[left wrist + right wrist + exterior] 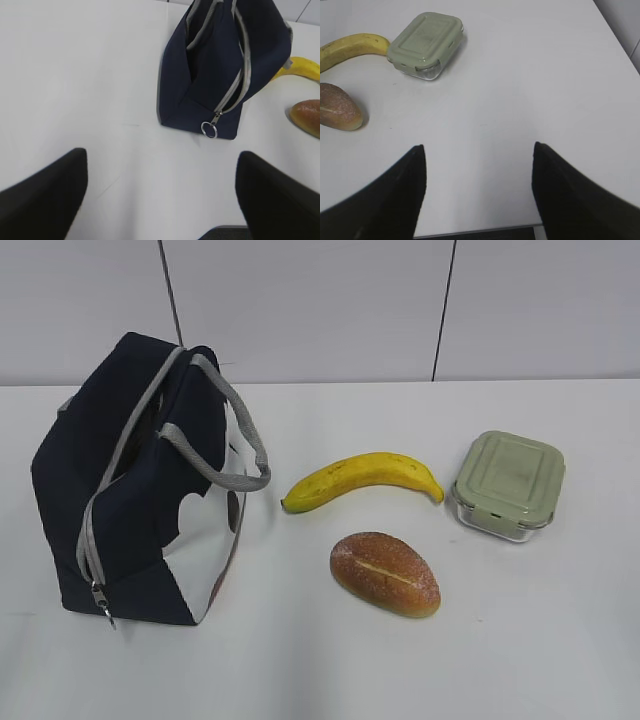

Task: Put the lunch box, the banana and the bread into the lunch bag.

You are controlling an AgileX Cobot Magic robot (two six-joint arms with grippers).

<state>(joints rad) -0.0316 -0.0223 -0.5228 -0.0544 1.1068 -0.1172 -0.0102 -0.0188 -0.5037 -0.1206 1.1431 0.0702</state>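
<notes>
Navy lunch bag (130,480) with grey zipper, yellow banana (362,478), golden-brown bread (385,573), sage-green-lidded lunch box (508,483)

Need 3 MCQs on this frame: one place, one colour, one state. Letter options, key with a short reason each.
1. What lies between the lunch bag and the lunch box?
A. the banana
B. a cup
C. nothing

2. The lunch box lid is:
A. red
B. pale green
C. black

3. The left gripper is:
A. shut on the bread
B. shut on the zipper ring
C. open, holding nothing

Key: 1 A, the banana sits mid-table between them. 2 B, sage-green lid in both views. 3 C, fingers spread over bare table.
</notes>
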